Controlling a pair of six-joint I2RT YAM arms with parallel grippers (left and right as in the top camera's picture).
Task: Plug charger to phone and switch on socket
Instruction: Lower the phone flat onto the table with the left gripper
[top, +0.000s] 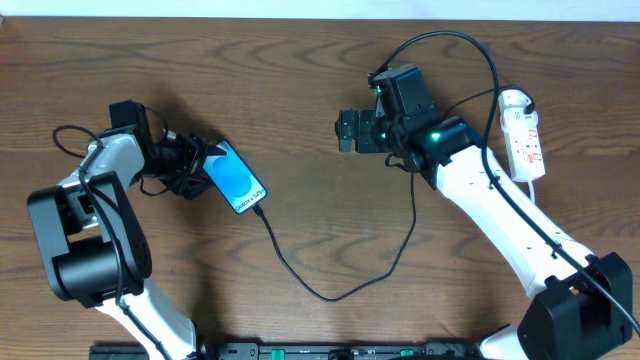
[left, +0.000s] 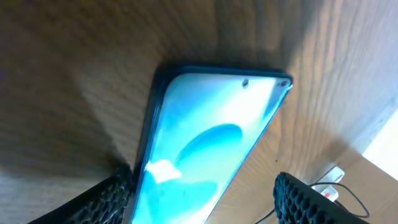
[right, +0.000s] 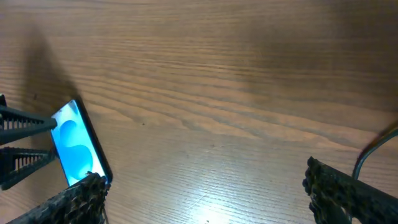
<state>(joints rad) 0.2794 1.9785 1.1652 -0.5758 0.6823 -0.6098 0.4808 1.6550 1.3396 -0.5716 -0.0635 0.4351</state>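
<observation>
- Black mesh-textured fingers (left: 102, 202) of the left claw (left: 202, 180) fill the bottom corners of the left wrist view. They stand a little wider than the phone (left: 199, 137) that lies between them. The left finger sits against the phone's dark edge, and the right one is just off it with wood showing in the gap
- Seen from overhead, the phone lies slantwise on the left part of the tabletop (top: 300, 70), blue screen up, with one end between the left claw's fingers
- At the phone's other end, the charger (top: 330, 296) meets it with its small tip; whether the tip is fully seated cannot be told. The thin cable loops toward the front of the tabletop, then climbs and passes under the right arm, coming out beyond it and running to the socket
- Near the middle, the right claw (right: 204, 177) hangs over bare wood with its fingers spread wide and nothing between them, well apart from the phone
- Along the right side lies the socket (top: 523, 130), white with small red marks, its rounded end toward the far edge, just beside the right forearm; its switch is too small to read
- Overhead, a thicker robot cable (top: 450, 34) arcs from the right wrist toward the socket
- Dark brown wood grain runs across the tabletop, with a patch of glare in the right wrist view and soft shadows beside both arms
- Beyond the far edge a pale strip (top: 300, 8) shows
</observation>
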